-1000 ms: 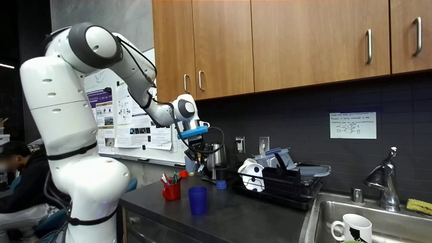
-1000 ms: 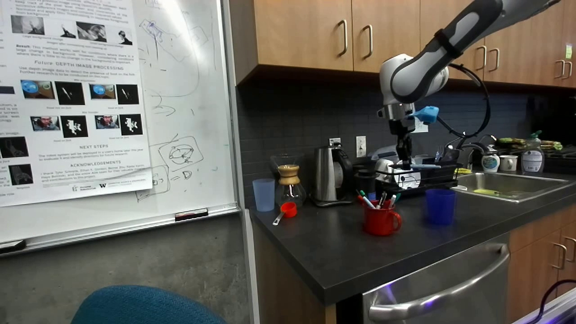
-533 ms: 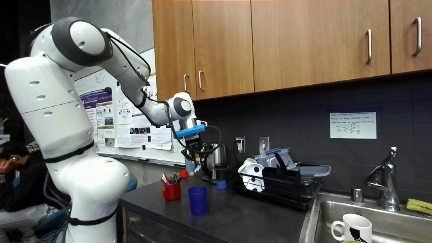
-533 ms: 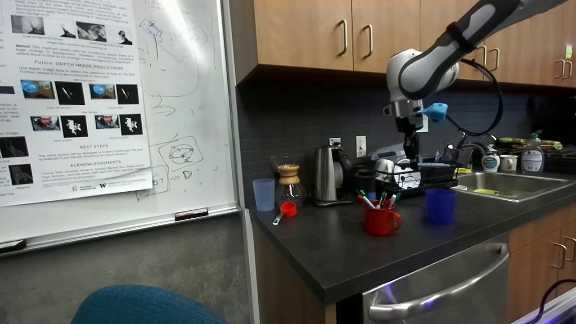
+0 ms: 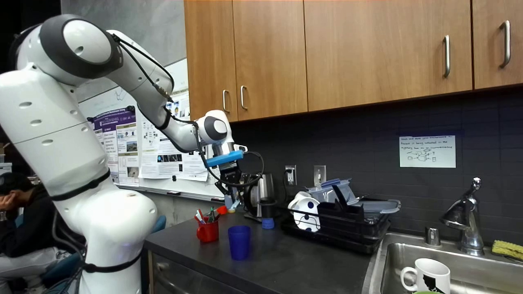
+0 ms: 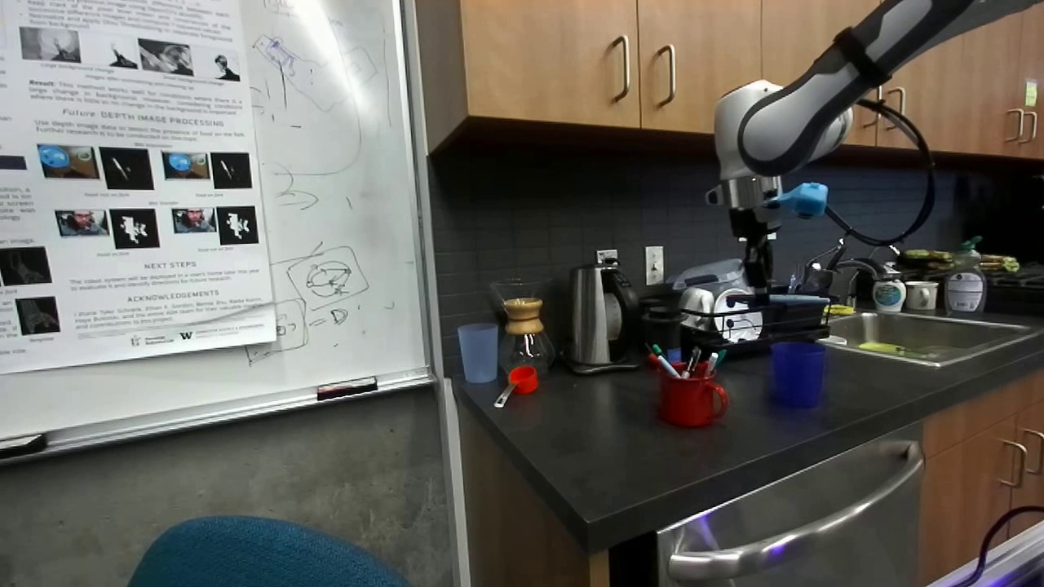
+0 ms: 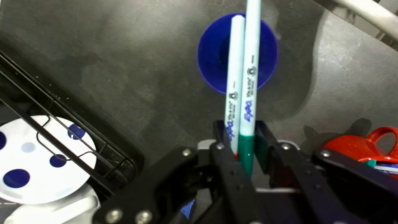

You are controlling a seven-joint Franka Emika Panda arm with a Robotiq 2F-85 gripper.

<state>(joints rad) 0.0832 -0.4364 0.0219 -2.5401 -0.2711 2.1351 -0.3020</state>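
The end effector (image 7: 241,132) stands narrow, clamped on a slim white marker with a green cap (image 7: 250,84) and, beside it, a slim white marker with a glint of red at its end (image 7: 234,84). In the wrist view both jut across the round, deep-blue plastic cup (image 7: 213,57) on the dark grey surface (image 7: 140,62) (how high above is hard to tell). Two smooth barrels in one pinch make, I judge, an uneven hold: they could roll or twist against each other, and loosening might free one first. Lowered flat, their overhanging ends could strike the rim and tip the cup, which is probably light.
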